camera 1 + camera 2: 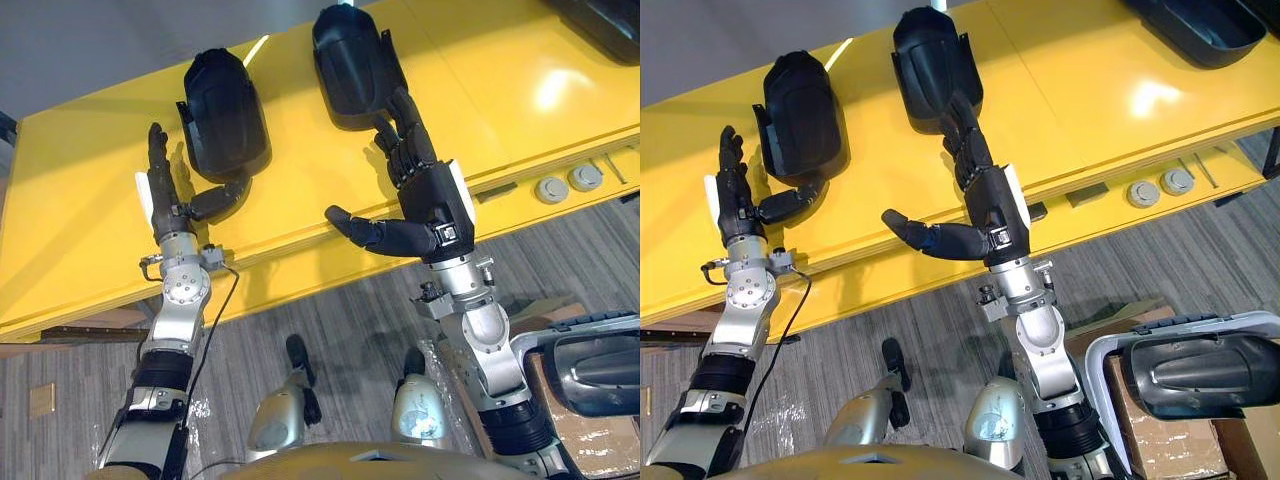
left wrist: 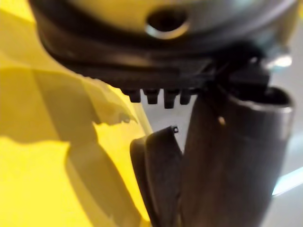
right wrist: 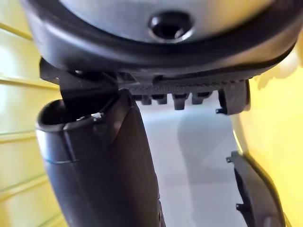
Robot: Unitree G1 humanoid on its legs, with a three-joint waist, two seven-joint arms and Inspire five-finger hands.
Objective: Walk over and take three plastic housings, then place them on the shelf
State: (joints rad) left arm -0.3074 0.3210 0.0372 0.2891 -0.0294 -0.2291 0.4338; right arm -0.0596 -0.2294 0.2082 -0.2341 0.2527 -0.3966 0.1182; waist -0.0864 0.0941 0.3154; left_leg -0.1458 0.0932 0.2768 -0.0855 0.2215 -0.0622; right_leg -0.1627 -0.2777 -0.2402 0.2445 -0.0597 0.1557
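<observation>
Evidently left hand (image 1: 165, 205) and right hand (image 1: 435, 195) fingers are straight; corner housing (image 1: 1195, 35) cropped.

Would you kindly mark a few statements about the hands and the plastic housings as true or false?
1. A left housing and a right housing, both black, lie on the yellow shelf. True.
2. The left hand is curled round a housing. False: its fingers are straight, beside the left housing.
3. The right hand has its thumb standing out sideways from straight fingers. True.
4. The bin at the lower right is empty. False: a dark housing lies in it.
</observation>
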